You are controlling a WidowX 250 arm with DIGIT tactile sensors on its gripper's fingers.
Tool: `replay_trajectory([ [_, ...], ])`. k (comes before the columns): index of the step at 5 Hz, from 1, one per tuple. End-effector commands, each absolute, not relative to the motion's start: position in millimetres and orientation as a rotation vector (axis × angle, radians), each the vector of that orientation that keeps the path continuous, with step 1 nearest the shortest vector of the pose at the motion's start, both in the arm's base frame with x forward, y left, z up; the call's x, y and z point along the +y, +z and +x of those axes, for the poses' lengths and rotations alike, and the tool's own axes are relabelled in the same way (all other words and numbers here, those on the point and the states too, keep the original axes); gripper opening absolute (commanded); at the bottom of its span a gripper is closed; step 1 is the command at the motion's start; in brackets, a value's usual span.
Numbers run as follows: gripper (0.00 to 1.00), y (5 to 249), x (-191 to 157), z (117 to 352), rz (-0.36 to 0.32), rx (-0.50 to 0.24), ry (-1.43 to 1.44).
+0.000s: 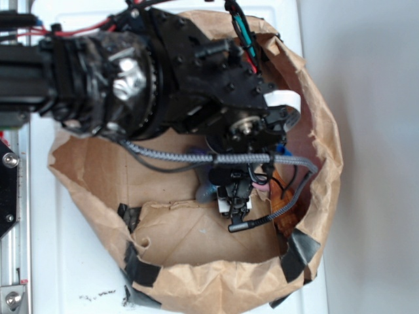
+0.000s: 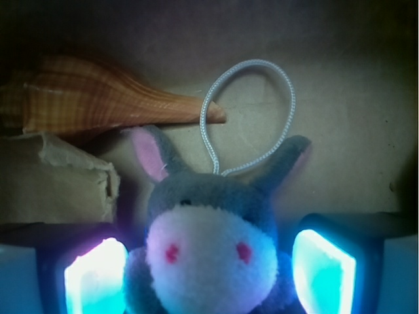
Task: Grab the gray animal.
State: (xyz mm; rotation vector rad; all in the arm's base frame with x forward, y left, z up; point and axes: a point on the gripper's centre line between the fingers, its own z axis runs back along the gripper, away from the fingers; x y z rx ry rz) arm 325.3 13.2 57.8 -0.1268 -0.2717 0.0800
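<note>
Two items on the brown-paper floor, wrist view: brown striped conical seashell [image 2: 111,98] upper left, clear of the grasp; small gray plush donkey [image 2: 213,252] between the gripper [image 2: 209,275]'s glowing, spread pads [image 2: 95,278], bracketed, apparently not yet squeezed.

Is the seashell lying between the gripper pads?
No, the donkey sits between the pads; the seashell lies beyond it.

A white counter [image 1: 78,261] carries a crumpled brown paper enclosure [image 1: 327,157] patched with black tape [image 1: 141,268], under soft, even light.
</note>
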Motion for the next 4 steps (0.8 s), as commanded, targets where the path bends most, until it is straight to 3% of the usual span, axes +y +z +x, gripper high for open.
replay_trajectory([
  [1,0.00,73.7,8.6,330.9,-0.120,-0.304,0.084],
  [4,0.00,80.0,9.8,331.6,-0.133,-0.327,0.058],
])
